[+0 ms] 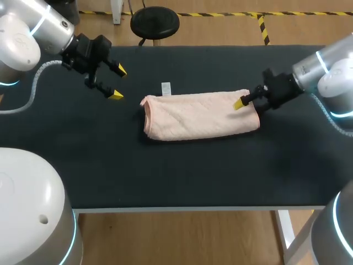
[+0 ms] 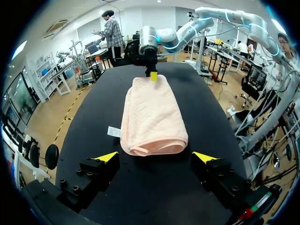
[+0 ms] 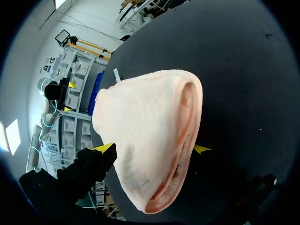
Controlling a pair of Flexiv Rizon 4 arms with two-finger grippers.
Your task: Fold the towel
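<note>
Left arm (image 1: 34, 28): enters from the far left corner, wrist angled toward the middle.
Left gripper (image 1: 117, 83): fingers spread wide.
Right arm (image 1: 326, 70): enters from the right.
Right gripper (image 1: 241, 102): held low, fingers wide apart.

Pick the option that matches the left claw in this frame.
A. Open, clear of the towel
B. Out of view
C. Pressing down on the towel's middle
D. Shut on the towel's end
A: the left claw has its two yellow tips spread apart with nothing between them, and bare table shows between it and the near end of the towel.
</note>
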